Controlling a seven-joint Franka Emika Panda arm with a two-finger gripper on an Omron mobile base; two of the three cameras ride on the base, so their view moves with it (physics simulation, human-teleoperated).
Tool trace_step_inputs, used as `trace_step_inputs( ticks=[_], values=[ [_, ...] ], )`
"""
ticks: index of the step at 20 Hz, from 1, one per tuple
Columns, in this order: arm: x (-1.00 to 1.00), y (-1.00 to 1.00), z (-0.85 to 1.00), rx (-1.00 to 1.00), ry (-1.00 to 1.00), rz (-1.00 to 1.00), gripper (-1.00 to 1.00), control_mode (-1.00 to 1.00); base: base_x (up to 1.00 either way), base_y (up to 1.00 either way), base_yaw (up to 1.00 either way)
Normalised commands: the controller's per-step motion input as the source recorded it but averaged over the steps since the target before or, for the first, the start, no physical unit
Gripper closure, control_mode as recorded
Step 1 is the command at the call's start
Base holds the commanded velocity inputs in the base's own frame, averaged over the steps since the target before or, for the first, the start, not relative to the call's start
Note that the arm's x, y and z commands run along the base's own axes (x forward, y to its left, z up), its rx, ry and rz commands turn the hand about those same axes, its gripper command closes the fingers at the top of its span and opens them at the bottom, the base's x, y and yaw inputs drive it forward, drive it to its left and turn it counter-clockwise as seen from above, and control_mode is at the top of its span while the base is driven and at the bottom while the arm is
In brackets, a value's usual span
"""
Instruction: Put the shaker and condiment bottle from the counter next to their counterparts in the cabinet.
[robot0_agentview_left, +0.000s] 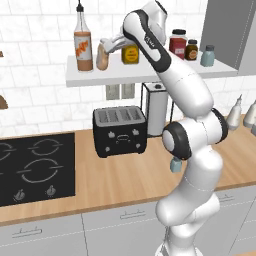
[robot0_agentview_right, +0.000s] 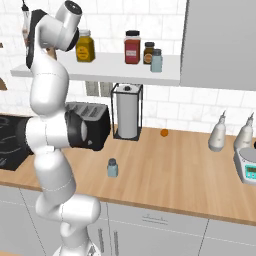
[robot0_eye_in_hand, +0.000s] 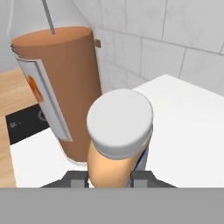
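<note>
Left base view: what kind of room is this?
A rendered home kitchen, by the look of it: a wooden counter with an inset black hob, a toaster against white wall tiles, and a wall shelf of sauce bottles and jars.

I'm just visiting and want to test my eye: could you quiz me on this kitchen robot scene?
1. True or false: the gripper is shut on the small stubby orange condiment bottle.
2. Which stands right beside that bottle on the white wall shelf: A) red-lidded jar, B) tall orange-labelled sauce bottle, C) toaster?
3. Where is the tiny blue-grey shaker yet to be moved?

Key: 1 true. 2 B. 3 On the light-brown wooden counter.
</note>
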Motion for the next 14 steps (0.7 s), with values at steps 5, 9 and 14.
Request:
trace_step_inputs(
  ticks=[5, 9, 14],
  values=[
    [0.19, 0.15, -0.23, 0.00, -0.03, 0.00, 1.00, -1.00, 0.00, 0.00, 0.00],
    [0.24, 0.20, -0.34, 0.00, -0.08, 0.01, 1.00, -1.00, 0.00, 0.00, 0.00],
    [0.30, 0.11, -0.33, 0.00, -0.08, 0.03, -1.00, -1.00, 0.00, 0.00, 0.00]
  ],
)
